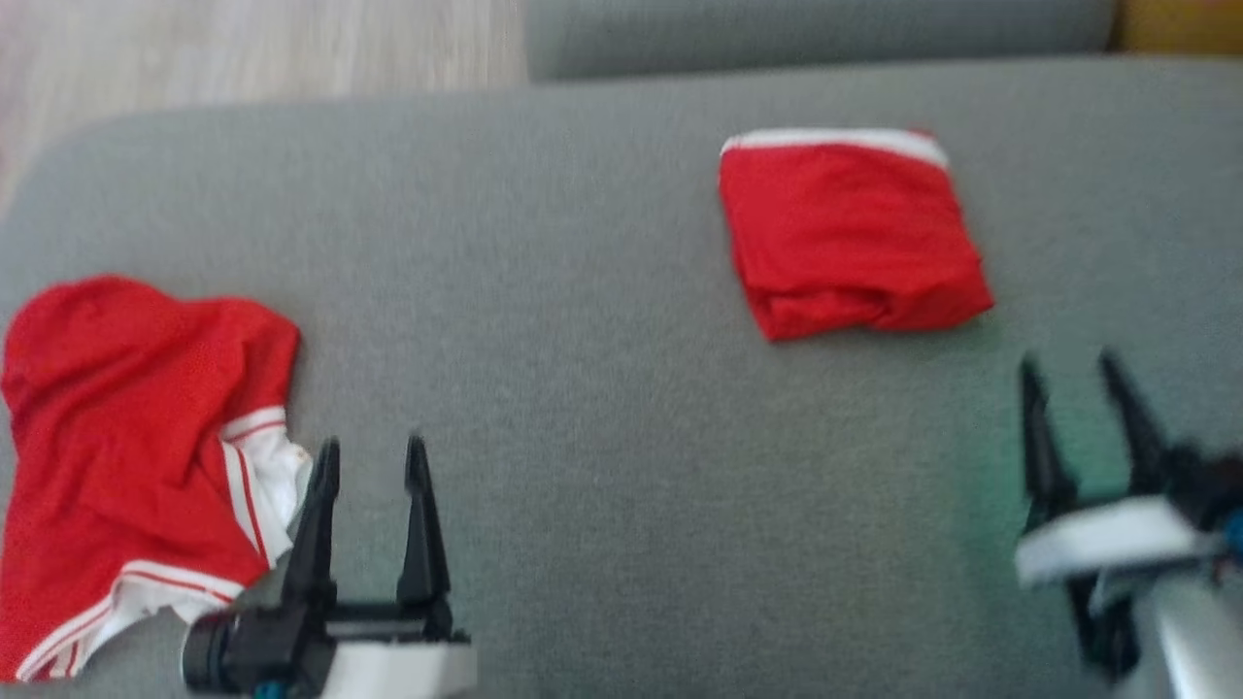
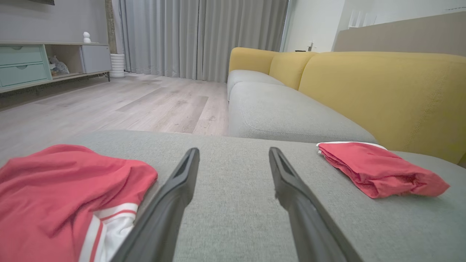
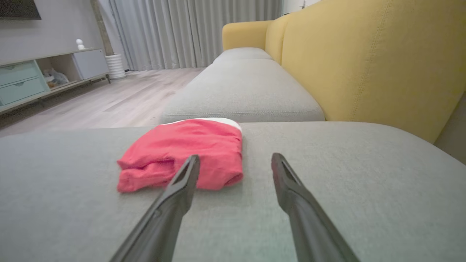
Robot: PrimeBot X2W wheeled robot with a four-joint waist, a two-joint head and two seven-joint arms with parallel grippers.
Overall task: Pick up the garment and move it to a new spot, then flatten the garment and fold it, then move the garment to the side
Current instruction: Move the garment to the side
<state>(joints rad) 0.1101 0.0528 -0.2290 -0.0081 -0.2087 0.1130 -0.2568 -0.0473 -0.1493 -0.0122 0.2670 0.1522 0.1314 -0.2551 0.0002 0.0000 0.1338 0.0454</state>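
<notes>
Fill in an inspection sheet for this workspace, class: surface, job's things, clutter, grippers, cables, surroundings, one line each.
Surface: grey sofa cushion, flat.
Job's things: crumpled red garment with white trim at the robot's left; folded red garment farther off, to the right.
Clutter: nothing seen.
Grippers: left gripper open, close beside the crumpled red garment, holding nothing; right gripper open, short of the folded red garment, holding nothing.
Cables: nothing seen.
Surroundings: yellow backrest, wooden floor, grey curtains, low cabinet.

Tapered black jaws, white wrist housings (image 1: 398, 668), perhaps silver forearm (image 1: 1192, 636)
</notes>
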